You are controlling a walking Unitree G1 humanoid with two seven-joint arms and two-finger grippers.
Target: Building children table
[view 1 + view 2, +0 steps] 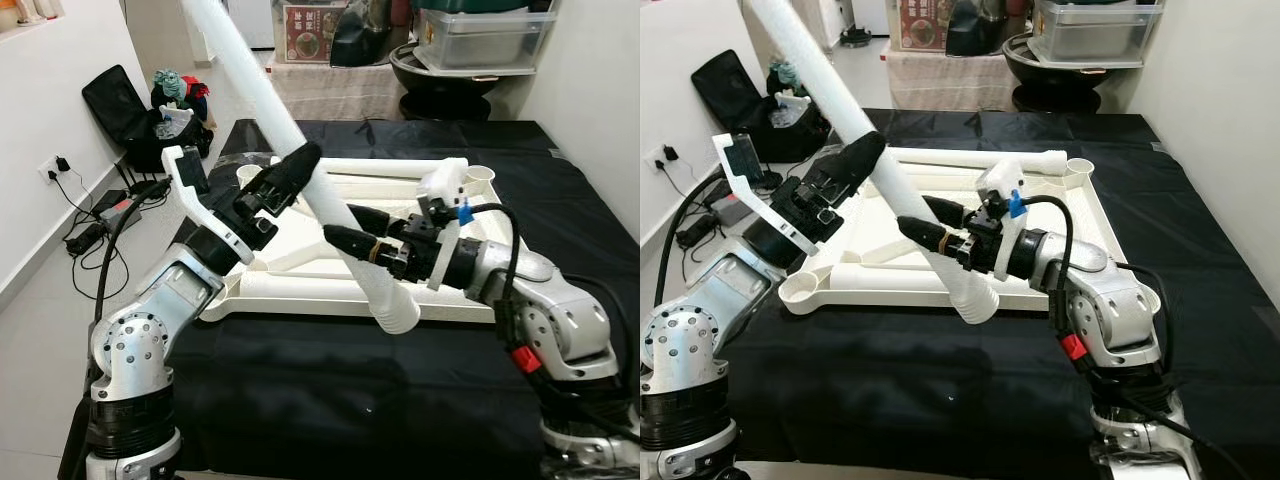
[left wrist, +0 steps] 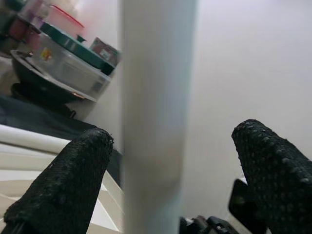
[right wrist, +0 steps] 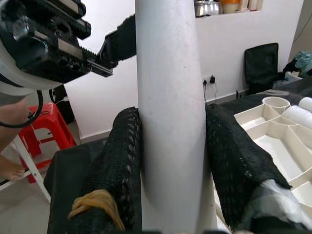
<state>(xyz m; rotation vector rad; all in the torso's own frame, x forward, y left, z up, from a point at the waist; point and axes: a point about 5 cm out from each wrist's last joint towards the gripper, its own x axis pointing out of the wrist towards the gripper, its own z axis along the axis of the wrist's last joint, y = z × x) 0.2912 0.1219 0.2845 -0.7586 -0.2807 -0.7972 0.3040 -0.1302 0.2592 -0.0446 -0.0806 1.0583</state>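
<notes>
Black cloth-covered surface [image 1: 330, 400]: near edge bare dark fabric, running back to the far edge beneath all parts.
Right pincer [image 1: 352, 230]: two long black fingers clamped on the long white plastic tube leg [image 1: 300, 165], one finger pressed to each side, close to the leg's lower open end.
Long white plastic tube leg: tilted, lower ribbed end hanging over the near rail of the white plastic tabletop frame [image 1: 330, 295]; upper end rising toward the far left corner of the surface and out of the picture.
Left pincer [image 1: 285, 180]: fingers apart, one on each side of the leg higher up; in the left wrist view a gap shows between the leg and each fingertip.
White plastic tabletop frame: lying flat, underside up, at the middle of the surface; round sockets at its corners, ribs inside.
Black bag [image 1: 125, 115]: on the floor beyond the surface's left edge, against the wall.
Clear plastic storage box [image 1: 485, 35]: beyond the far edge.
</notes>
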